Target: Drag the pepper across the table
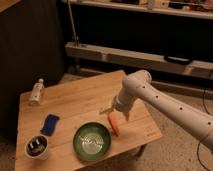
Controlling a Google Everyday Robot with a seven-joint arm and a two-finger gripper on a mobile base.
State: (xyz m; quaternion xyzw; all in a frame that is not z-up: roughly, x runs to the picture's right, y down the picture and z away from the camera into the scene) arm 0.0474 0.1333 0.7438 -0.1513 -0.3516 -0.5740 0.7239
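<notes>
The pepper (114, 124), small, orange-red and tapered, lies on the light wooden table (80, 102) just right of the green bowl (92, 140). My gripper (111, 112) comes in from the right on a white arm and sits well above the pepper's upper end, not touching it. The arm's wrist hides part of the gripper.
A blue sponge (49, 124) lies at the table's left. A small white cup (37, 146) stands at the front left corner. A small bottle (36, 91) stands at the back left. A long grey shelf (135, 56) runs behind the table.
</notes>
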